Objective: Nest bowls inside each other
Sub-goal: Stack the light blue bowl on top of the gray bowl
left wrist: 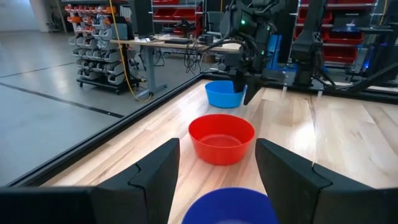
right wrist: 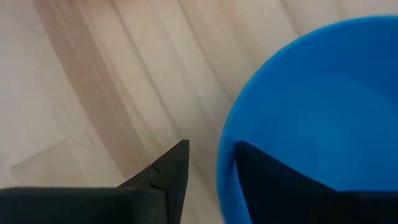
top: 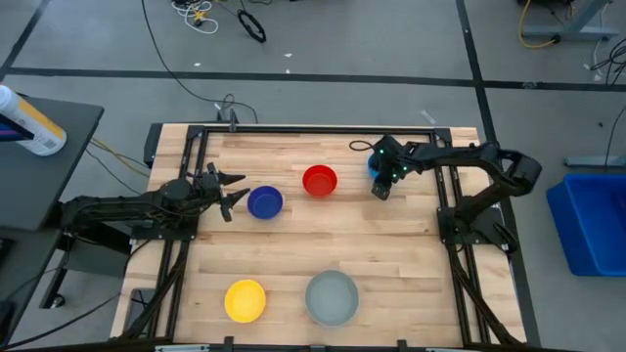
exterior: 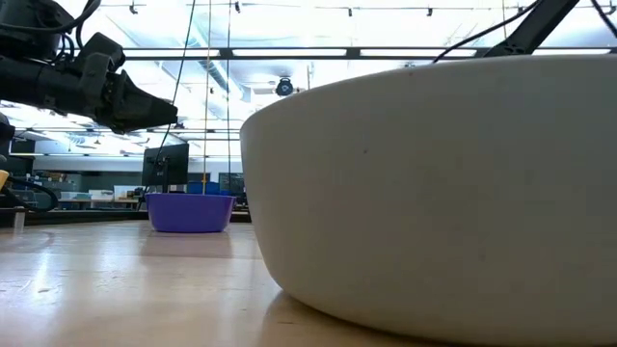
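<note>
The light blue bowl (top: 372,162) stands upright on its base at the table's far right, largely under my right gripper (top: 381,186). That gripper points steeply down and is open. One finger (right wrist: 267,180) is inside the bowl and the other (right wrist: 165,177) is outside its rim (right wrist: 222,163). The red bowl (top: 320,181) and the dark blue bowl (top: 265,202) stand in a row to the left of the light blue bowl. My left gripper (top: 227,192) is level and open, just left of the dark blue bowl. The yellow bowl (top: 245,300) and the grey bowl (top: 332,298) stand near the front edge. My right gripper comes at the light blue bowl from above, slanting, with its fingers on either side of the rim (right wrist: 222,163) on the bowl's near side. Bare table shows between the outer finger and the rim. Whether the inner finger touches the inner wall, I cannot tell.
Bare wood lies between the far row of bowls and the two near bowls. A black frame (top: 186,132) runs around the tabletop. The grey bowl (exterior: 434,193) fills most of the low view. A blue bin (top: 592,220) stands off the table to the right.
</note>
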You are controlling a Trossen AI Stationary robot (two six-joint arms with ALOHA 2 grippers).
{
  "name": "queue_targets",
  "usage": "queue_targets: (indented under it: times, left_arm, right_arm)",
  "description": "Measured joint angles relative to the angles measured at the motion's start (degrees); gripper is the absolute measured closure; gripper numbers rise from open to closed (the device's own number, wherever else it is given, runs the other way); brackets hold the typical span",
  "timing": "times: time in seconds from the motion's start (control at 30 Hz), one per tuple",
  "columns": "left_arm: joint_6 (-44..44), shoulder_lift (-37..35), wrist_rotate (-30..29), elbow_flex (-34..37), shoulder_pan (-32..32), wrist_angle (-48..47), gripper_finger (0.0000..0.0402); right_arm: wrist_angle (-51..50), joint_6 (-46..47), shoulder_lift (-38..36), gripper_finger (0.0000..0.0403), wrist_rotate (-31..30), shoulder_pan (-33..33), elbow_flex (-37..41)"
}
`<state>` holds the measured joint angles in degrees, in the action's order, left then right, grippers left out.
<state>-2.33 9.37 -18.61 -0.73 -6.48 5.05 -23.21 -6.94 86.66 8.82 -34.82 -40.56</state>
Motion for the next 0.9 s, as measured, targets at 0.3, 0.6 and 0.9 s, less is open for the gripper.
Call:
queue_targets:
  times: [0.3,0.6,0.9]
  left_arm:
    - [0.00,0.01,-0.02,0.00,0.00,-0.78,0.0182]
    - [0.22,0.00,-0.02,0.00,0.02,-0.82,0.0182]
    - [0.80,0.02,-0.26,0.00,0.00,-0.90,0.0182]
  right_arm:
    - [0.75,-0.20,0.99,0.0392,-2.08,4.49,-0.20]
    - [2.14,4.20,0.70,0.0399,-7.57,17.19,-0.20]
    - [-0.96,14.11,-4.37,0.0401,-12.81,33.28,-5.21]
